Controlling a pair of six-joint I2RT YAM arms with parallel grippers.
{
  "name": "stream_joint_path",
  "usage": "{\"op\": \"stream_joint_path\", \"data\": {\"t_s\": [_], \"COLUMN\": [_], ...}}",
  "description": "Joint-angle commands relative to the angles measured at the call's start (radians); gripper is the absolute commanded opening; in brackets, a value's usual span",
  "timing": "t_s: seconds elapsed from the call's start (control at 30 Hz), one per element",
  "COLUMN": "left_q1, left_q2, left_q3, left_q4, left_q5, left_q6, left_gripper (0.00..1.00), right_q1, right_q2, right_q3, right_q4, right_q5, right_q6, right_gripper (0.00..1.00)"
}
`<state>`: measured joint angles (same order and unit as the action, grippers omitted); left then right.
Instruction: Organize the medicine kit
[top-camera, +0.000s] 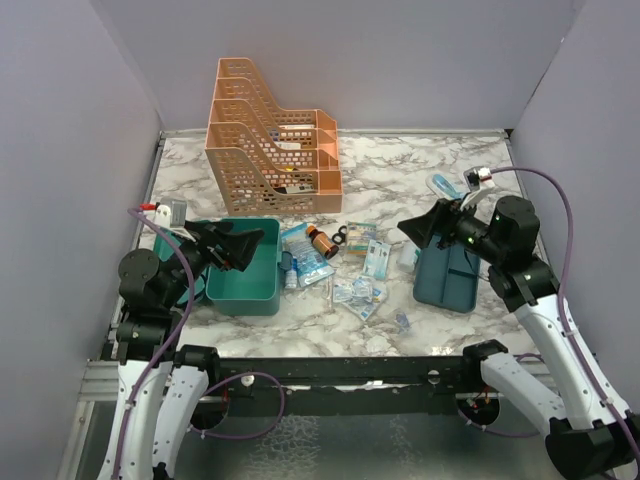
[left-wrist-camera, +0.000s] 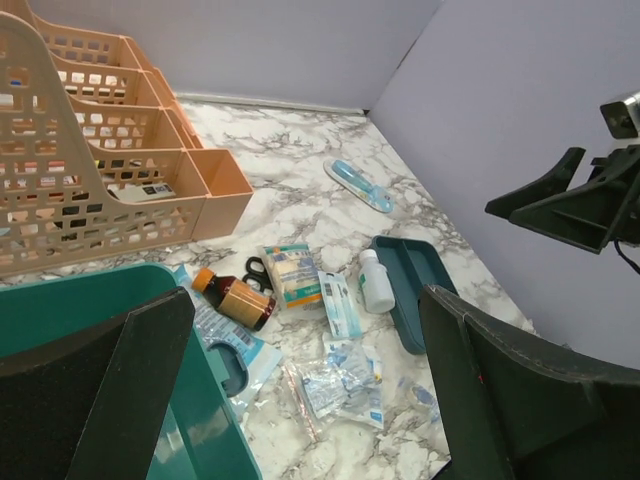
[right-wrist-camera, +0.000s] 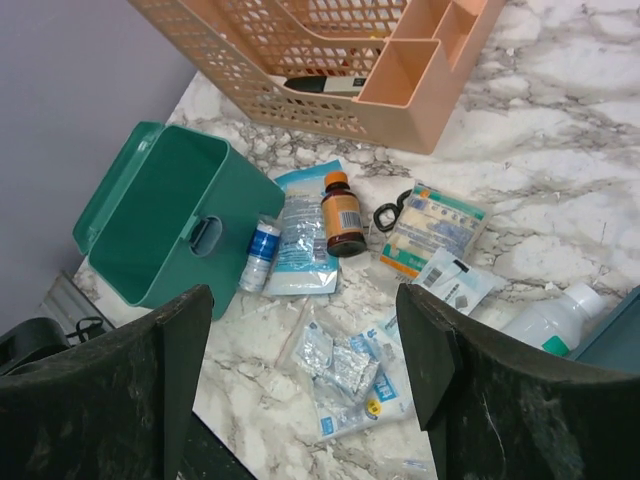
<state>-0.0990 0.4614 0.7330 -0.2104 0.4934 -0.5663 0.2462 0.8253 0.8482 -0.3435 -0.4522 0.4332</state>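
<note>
The medicine kit (top-camera: 245, 287) sits open on the left part of the marble table (top-camera: 420, 165), just in front of the orange file rack (top-camera: 270, 140), with its lid swung back to the left and its hollow body bare inside; the small latch (right-wrist-camera: 203, 232) shows on its right wall. Its matching teal tray (top-camera: 447, 285) lies well apart from it on the right side of the table, and the loose supplies are scattered between the two. The left gripper (top-camera: 248, 250) hangs over the open box with its jaws spread wide and nothing between them. The right gripper (top-camera: 412, 235) hangs above the far left end of the tray, its jaws also wide apart and empty. Among the supplies, a brown bottle (right-wrist-camera: 343, 215) with an orange cap lies on its side touching a blue-and-white packet (right-wrist-camera: 300, 225), and a small blue-labelled vial (right-wrist-camera: 263, 250) lies just beside the box's right wall. Black scissors (right-wrist-camera: 388, 212) rest between the brown bottle and a teal-edged gauze pack (right-wrist-camera: 435, 225). A white plastic bottle (left-wrist-camera: 375, 282) lies just beside the tray's left edge. Clear pouches (right-wrist-camera: 345, 375) of small items lie nearer the front edge of the table. Farther back on the right, a flat blue-and-white item (left-wrist-camera: 358, 185) lies alone on the marble
</note>
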Motion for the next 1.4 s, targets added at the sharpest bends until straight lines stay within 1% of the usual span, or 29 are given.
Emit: {"op": "stream_joint_path", "data": {"t_s": [0.0,0.17,0.33,0.47,0.6,0.77,0.8,0.9,0.97,1.03,1.17,1.23,1.37], "left_q1": [0.004,-0.044,-0.095,-0.105,-0.111,-0.112,-0.112,-0.112,-0.110,-0.112,-0.112,-0.112,-0.112], "left_q2": [-0.005,0.021,0.078,0.148,0.191,0.223,0.232,0.264,0.282,0.316,0.402,0.428,0.434], "left_q3": [0.043,0.004,-0.066,-0.100,-0.116,-0.045,-0.027,0.022,0.024,0.017,0.011,0.007,-0.004], "left_q4": [0.003,0.031,0.062,0.059,0.033,-0.141,-0.180,-0.262,-0.282,-0.276,-0.233,-0.210,-0.186], "left_q5": [0.017,0.086,0.113,0.111,0.000,-0.264,-0.318,-0.427,-0.459,-0.445,-0.331,-0.283,-0.289], "left_q6": [0.057,0.067,-0.026,-0.087,-0.138,-0.093,-0.085,-0.046,-0.028,-0.024,-0.011,-0.002,0.019], "left_gripper": [0.99,0.99,0.99,0.99,0.95,0.93,0.91,0.80,0.74,0.72,0.67,0.67,0.67], "right_q1": [-0.008,-0.008,-0.008,-0.008,-0.008,-0.005,-0.001,0.021,0.051,0.084,0.184,0.237,0.341], "right_q2": [-0.050,-0.057,-0.037,-0.005,0.039,0.109,0.119,0.153,0.181,0.212,0.301,0.373,0.578], "right_q3": [0.035,0.036,0.000,-0.038,-0.080,-0.121,-0.128,-0.133,-0.134,-0.129,-0.114,-0.089,0.031], "right_q4": [0.021,0.013,0.034,0.083,0.138,0.178,0.183,0.188,0.194,0.195,0.227,0.248,0.261], "right_q5": [0.041,-0.024,-0.078,-0.115,-0.135,-0.131,-0.124,-0.087,-0.057,-0.017,0.103,0.155,0.251], "right_q6": [-0.036,-0.052,-0.051,-0.021,0.032,0.084,0.088,0.100,0.104,0.109,0.106,0.098,0.041], "right_gripper": [0.76,0.77,0.76,0.74,0.70,0.65,0.64,0.63,0.62,0.61,0.60,0.59,0.58]}}
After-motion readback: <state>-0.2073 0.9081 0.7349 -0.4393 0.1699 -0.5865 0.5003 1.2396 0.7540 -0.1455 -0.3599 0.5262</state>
